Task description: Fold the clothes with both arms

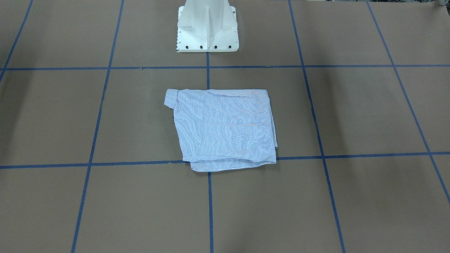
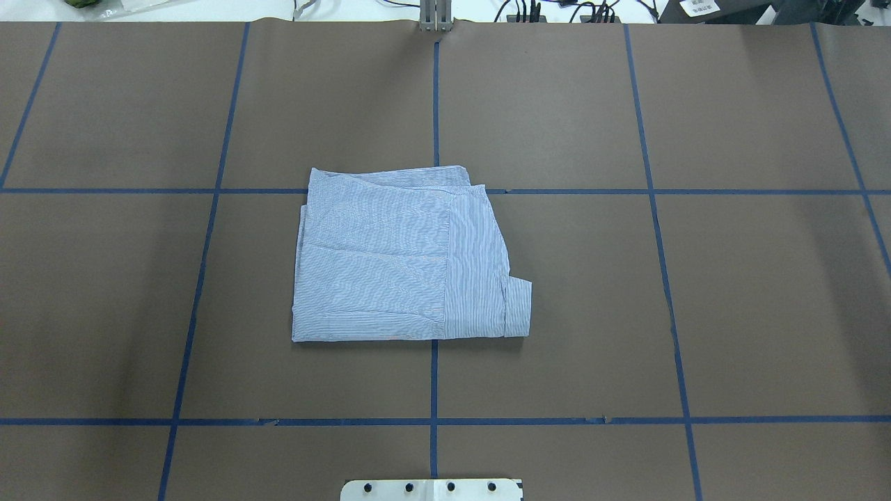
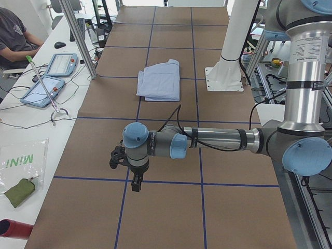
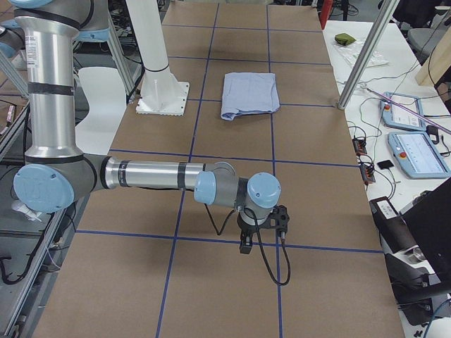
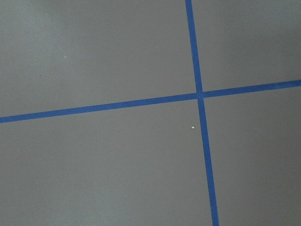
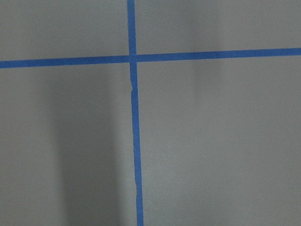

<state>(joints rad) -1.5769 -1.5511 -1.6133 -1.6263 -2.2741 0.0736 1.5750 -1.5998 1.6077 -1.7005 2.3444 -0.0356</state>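
The folded light-blue striped shirt (image 3: 160, 81) lies flat partway along the brown table (image 3: 238, 212), between its long edges and near the white pedestal (image 3: 228, 62) at the robot-side edge. Toward the near end, the left arm (image 3: 218, 139) reaches across. Its black left gripper (image 3: 136, 184) points down over the blue tape line (image 3: 233, 184); the spacing of its fingers is unclear.

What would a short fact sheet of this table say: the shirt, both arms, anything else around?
Garment: light-blue striped shirt, folded into a compact rectangle, lying flat near the middle of the table
Loose part: one cuff sticks out at a corner
Left tool: hangs over bare table, well away from the shirt; open or shut, cannot tell
Right tool: likewise, toward the opposite end
Table surface: brown, with a blue tape grid
Also there: white pedestal; seated person at a side desk
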